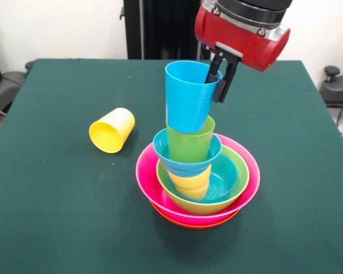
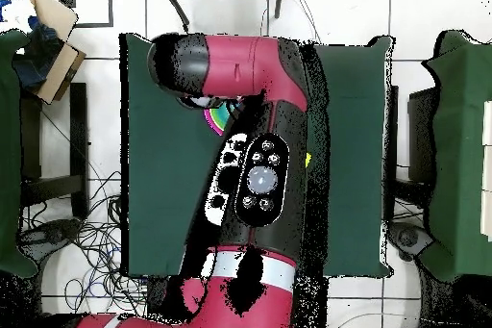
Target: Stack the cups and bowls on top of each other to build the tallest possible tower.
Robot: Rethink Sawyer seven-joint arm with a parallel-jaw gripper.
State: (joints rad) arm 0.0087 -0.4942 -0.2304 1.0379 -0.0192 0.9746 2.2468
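Front view: the tower [image 1: 197, 165] stands on the green table [image 1: 57, 217]. From the base up: orange bowl [image 1: 188, 222], pink bowl [image 1: 151, 185], lime green bowl, teal-blue bowl, yellow-orange cup [image 1: 191, 181], blue bowl [image 1: 163, 149], green cup [image 1: 188, 142], light blue cup [image 1: 186, 97], tilted. The gripper [image 1: 220, 77] pinches the light blue cup's rim, one finger inside, one outside. A yellow cup [image 1: 112, 130] lies on its side just left of the tower.

Overhead view: the arm [image 2: 259, 151] covers the tower; only a sliver of bowl rims [image 2: 219, 115] shows beside it.
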